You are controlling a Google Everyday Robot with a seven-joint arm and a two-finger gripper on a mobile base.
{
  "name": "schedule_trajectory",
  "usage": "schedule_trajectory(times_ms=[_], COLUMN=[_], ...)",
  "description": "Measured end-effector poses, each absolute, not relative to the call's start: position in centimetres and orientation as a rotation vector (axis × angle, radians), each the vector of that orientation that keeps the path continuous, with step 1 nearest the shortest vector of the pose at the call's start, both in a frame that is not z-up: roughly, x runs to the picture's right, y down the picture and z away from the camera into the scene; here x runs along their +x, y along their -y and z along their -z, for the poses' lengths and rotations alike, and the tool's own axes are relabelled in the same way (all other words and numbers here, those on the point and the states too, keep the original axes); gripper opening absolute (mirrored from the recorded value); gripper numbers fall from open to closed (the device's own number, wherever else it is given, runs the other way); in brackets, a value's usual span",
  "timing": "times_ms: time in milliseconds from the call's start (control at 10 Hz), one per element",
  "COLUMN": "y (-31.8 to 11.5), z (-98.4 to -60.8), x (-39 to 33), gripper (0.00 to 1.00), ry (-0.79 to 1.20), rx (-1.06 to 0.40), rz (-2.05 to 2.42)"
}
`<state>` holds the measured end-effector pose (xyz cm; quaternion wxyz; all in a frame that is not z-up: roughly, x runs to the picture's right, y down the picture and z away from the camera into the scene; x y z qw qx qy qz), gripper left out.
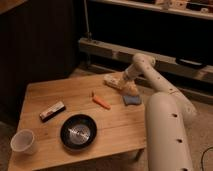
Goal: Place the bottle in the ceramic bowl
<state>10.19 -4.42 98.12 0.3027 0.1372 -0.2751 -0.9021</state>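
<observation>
Gripper (121, 83) is at the far right edge of the wooden table (117, 125), at the end of the white arm (155, 80) that bends in from the right. Can't tell how it stands or whether it has hold of anything.

The bottle (112, 80), pale cream, lies on its side right at the gripper, at the table's far edge; contact between them can't be made out. Blue pad (132, 100) sits on the table just beside and in front of the gripper. Orange carrot-like stick (100, 102) lies left of the pad, mid-table, apart from both.

Ceramic bowl (78, 131), black with a silvery ringed centre, is on the near part of the table, well apart from the bottle. Whitish cup (22, 141) stands upright at the near left corner. A small dark-and-light bar (52, 111) lies left of centre, between cup and stick.
</observation>
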Motion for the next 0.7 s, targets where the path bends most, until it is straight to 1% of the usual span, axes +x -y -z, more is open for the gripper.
schedule_trajectory(times_ms=[200,300,400,500,600,700], y=[4.9,5.3,5.5,5.1,3.6,2.2], z=[-95.9,-93.9,-90.7,-88.8,-85.0,-82.5], x=[9.0,8.1,7.1,6.6,5.3,4.3], gripper=[0.0,0.0,0.0,0.0,0.0,0.0], ry=[0.765,0.797,0.843,0.878,0.951,1.007], rx=[0.426,0.475,0.53,0.555,0.609,0.64], rz=[2.409,2.435,2.479,2.504,2.545,2.573])
